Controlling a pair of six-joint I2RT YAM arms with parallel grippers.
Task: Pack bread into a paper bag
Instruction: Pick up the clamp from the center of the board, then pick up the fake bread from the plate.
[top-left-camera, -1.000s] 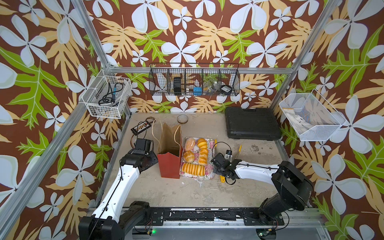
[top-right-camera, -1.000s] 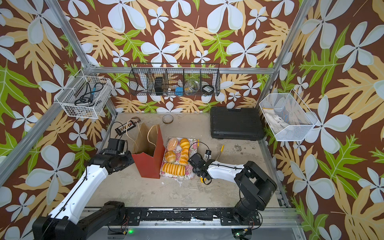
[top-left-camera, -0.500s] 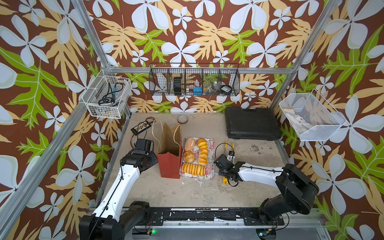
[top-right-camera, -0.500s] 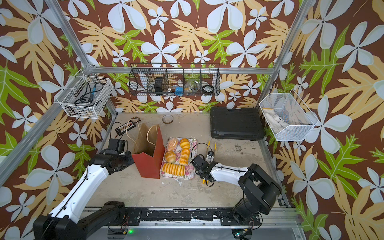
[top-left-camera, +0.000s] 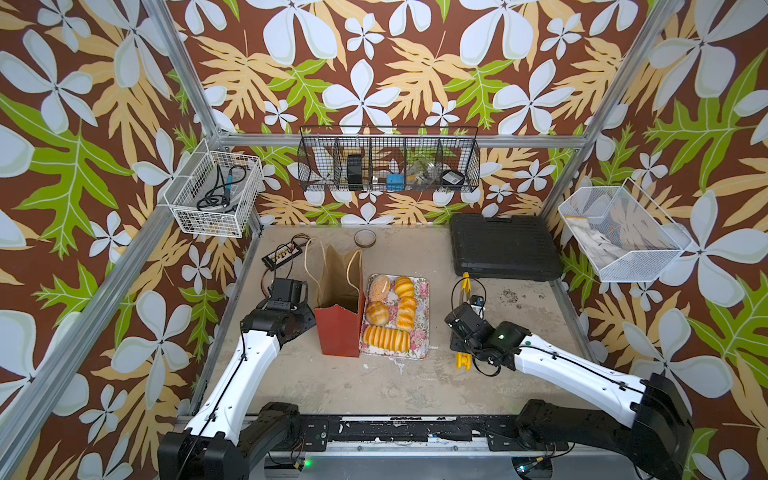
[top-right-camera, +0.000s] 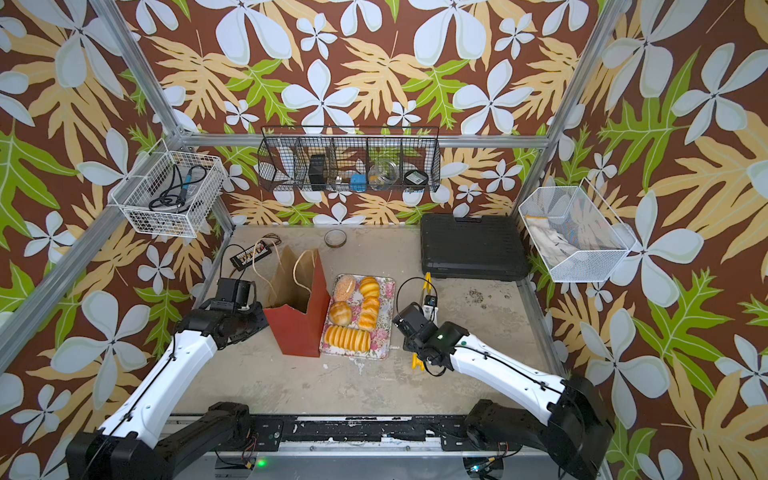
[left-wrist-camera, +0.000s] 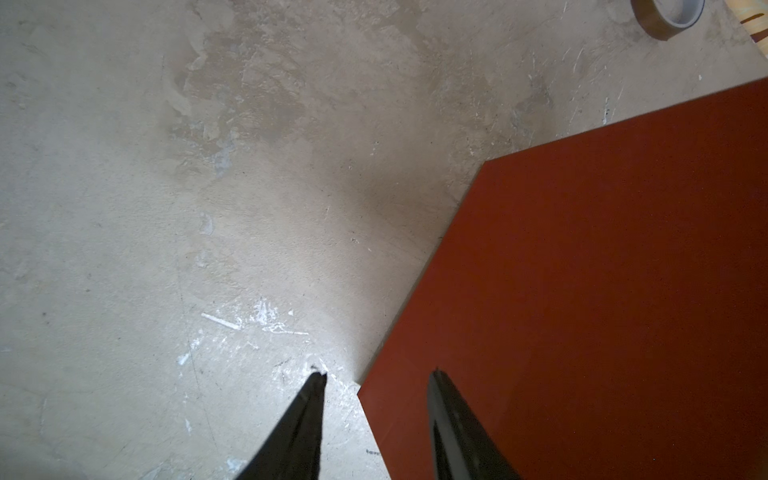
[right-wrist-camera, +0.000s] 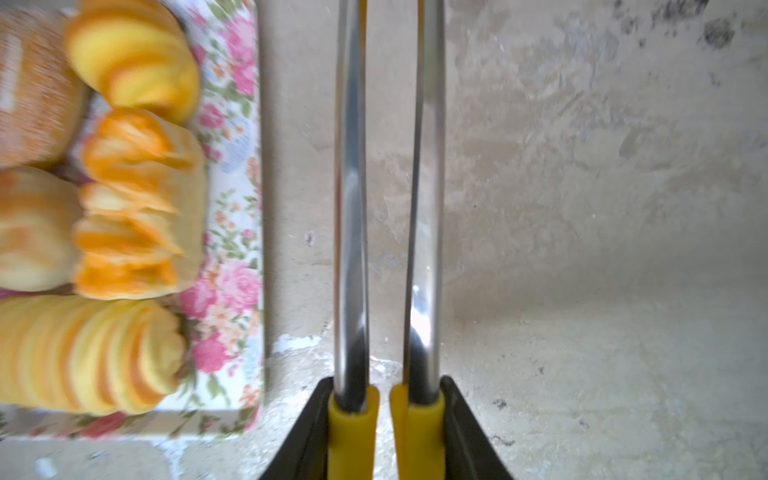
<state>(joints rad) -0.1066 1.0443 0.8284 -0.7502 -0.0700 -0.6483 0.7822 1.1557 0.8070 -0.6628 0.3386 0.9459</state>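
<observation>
While all five pieces of bread (top-left-camera: 390, 309) sit on the floral tray (top-left-camera: 422, 332), I'd say nothing's packed yet. The paper bag (top-left-camera: 338, 332) stands open at the tray's 9 o'clock, with the left tool (left-wrist-camera: 376, 382) hovering part open beside it. At the tray's 3 o'clock, the right tool (right-wrist-camera: 384, 415) is clamped on the yellow-handled tongs (right-wrist-camera: 351, 208). The desk (top-left-camera: 415, 386) is scuffed grey, with a black case (top-left-camera: 503, 245) at 1 o'clock and floral walls around.
</observation>
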